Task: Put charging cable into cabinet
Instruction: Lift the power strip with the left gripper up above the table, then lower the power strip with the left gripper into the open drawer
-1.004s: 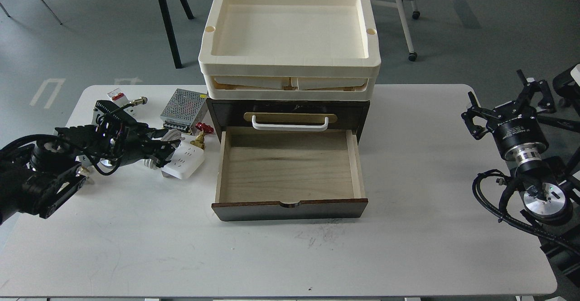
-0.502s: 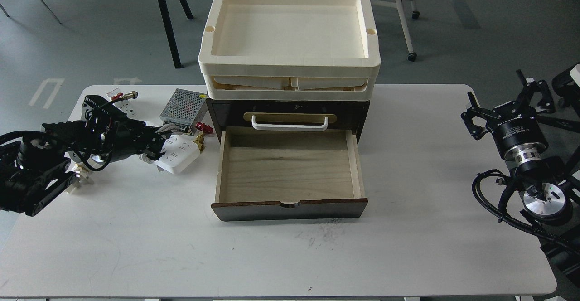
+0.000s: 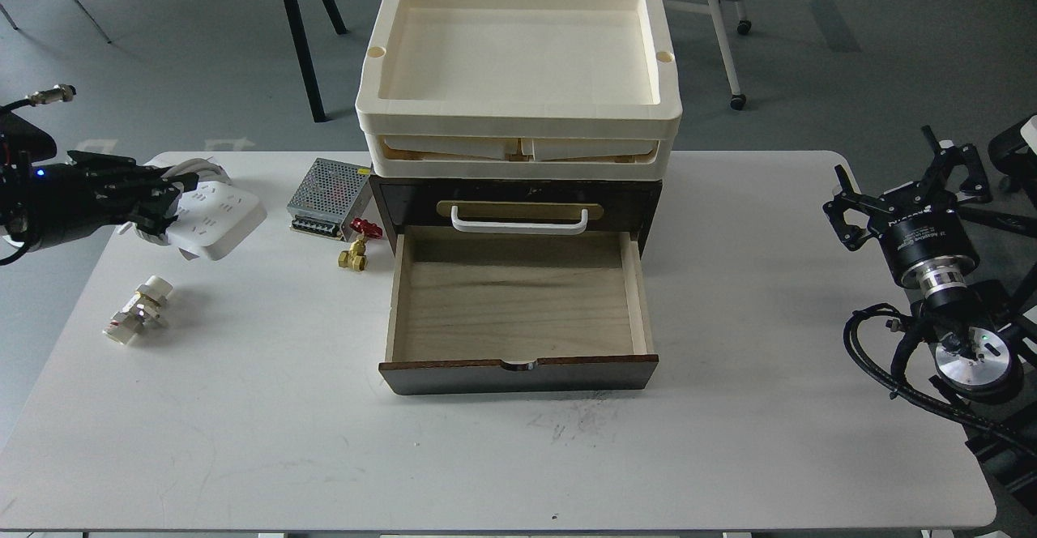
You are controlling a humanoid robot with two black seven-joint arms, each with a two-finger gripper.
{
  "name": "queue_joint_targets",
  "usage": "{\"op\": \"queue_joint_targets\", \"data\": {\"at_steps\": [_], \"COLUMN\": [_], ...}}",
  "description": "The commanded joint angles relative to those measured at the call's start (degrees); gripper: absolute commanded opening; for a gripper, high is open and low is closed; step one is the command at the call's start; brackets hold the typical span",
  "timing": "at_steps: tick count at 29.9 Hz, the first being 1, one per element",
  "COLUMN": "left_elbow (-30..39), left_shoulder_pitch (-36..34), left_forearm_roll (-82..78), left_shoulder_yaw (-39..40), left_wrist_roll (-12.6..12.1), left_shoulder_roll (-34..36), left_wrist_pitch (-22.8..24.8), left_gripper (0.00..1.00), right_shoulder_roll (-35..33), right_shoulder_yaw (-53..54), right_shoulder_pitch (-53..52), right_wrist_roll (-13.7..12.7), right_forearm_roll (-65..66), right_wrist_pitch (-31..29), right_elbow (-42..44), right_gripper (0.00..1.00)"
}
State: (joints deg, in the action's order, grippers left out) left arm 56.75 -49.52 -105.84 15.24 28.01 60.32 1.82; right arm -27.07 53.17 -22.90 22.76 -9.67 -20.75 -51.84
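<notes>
The charging cable (image 3: 217,215), a white power strip with its cord coiled around it, hangs above the table's far left. My left gripper (image 3: 160,202) is shut on its left end and holds it clear of the table. The cabinet (image 3: 518,198) stands at the table's middle, dark brown, with a white handle (image 3: 518,220) on its upper drawer. Its lower drawer (image 3: 515,299) is pulled out, and the pale wood inside is bare. My right gripper (image 3: 906,188) is open and holds nothing, at the far right, well away from the cabinet.
Stacked cream trays (image 3: 518,121) sit on the cabinet's top. A perforated metal box (image 3: 326,191) and a red-handled brass valve (image 3: 357,244) lie just left of the cabinet. A small white fitting (image 3: 138,311) lies at the left. Chairs and table legs stand behind the table.
My left gripper has lifted the charging cable off the table and carried it left and up, away from the valve and the cabinet. The right arm has not moved.
</notes>
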Motion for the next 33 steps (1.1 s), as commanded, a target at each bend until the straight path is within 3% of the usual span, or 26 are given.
{"op": "queue_joint_targets", "data": {"at_steps": [1,7,16,21,27,31,33], "left_elbow": [3.3,16.3,38.1,43.7,44.2,41.0,37.7], "left_shoulder_pitch": [-5.5,-16.2,-26.2,-24.3,-16.4,-9.4,-6.7], "left_forearm_roll": [3.2,5.6,5.7,5.5,5.1,-2.6,-7.8], "left_shoulder_yaw": [1.3,2.3,2.3,1.3,-0.3,-0.9,-0.8], "left_wrist_roll": [0.0,0.0,0.0,0.0,-0.1,-4.6,-4.9], "left_shoulder_roll": [3.5,7.8,5.3,0.1,-7.1,-13.0,-16.4], "left_wrist_pitch": [0.8,9.9,11.9,13.7,19.3,19.3,19.2], "left_gripper": [0.1,0.09,0.09,0.09,0.09,0.1,0.1], "right_shoulder_roll": [0.0,0.0,0.0,0.0,0.0,0.0,0.0], "right_shoulder_yaw": [0.0,0.0,0.1,0.1,0.0,0.0,0.0], "right_shoulder_pitch": [0.0,0.1,0.0,0.0,0.0,0.0,0.0], "right_wrist_roll": [0.0,0.0,0.0,0.1,0.0,0.1,0.0], "right_forearm_roll": [0.0,0.0,0.0,0.0,0.0,0.0,0.0], "right_wrist_pitch": [0.0,0.0,0.1,0.1,0.0,0.0,0.0], "right_elbow": [0.0,0.0,0.0,0.0,0.0,0.1,0.1], "right_gripper": [1.0,1.0,1.0,1.0,1.0,1.0,1.0]}}
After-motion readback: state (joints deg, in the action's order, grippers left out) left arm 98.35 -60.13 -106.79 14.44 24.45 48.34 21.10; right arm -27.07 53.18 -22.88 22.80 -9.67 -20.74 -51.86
